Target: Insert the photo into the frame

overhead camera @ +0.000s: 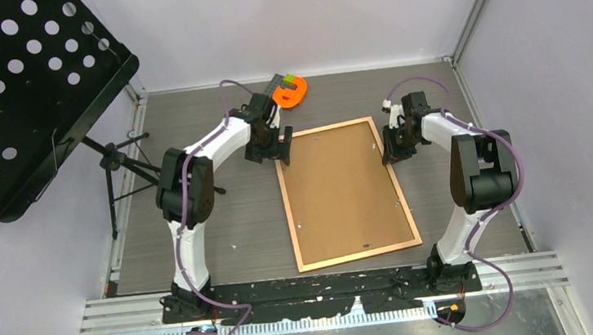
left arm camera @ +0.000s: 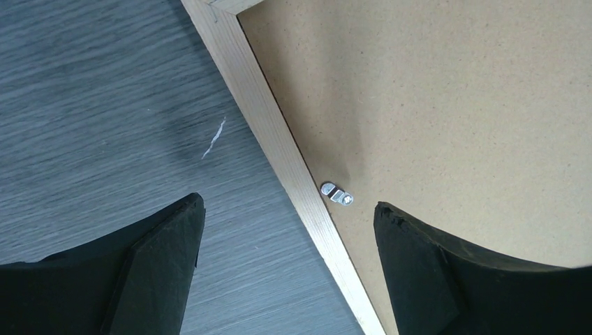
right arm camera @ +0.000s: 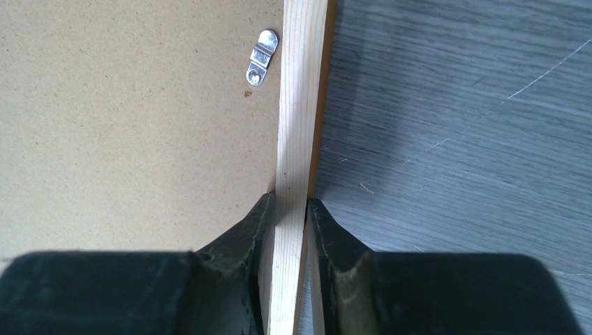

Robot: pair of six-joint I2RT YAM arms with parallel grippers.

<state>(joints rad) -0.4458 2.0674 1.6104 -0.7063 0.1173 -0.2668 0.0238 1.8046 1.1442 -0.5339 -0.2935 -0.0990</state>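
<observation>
One thin-edged, rectangular, light orange-brown wooden frame (overhead camera: 359, 255) lies flat, back side up, on the grey wood-grain worktop (overhead camera: 224, 215), about midway between its left and right edges. A plain brown backing board (overhead camera: 340, 188) fills the frame. The frame's long axis runs from the worktop's far edge towards its near edge, skewed so that the near end sits further right than the far end. Its near short rail lies close to the near edge, and its far short rail stops well short of the far edge.

The right pincer (right arm camera: 290, 206) pinches the right long rail near the far right corner, one finger on the board side and one on the outer side. A small silver metal turn clip (right arm camera: 262, 57) sits on the board just beside that rail. The left pincer (left arm camera: 290, 209) is spread wide across the left long rail near the far left corner. One finger (left arm camera: 157, 265) is over bare worktop and the other over the board, with another silver clip (left arm camera: 337, 193) between them.

Bare worktop is broad on the frame's left and narrower on its right. An orange curved plastic piece (overhead camera: 290, 94) rests near the far edge, apart from the frame's far left corner. A black perforated metal music stand (overhead camera: 15, 88) stands beyond the left edge.
</observation>
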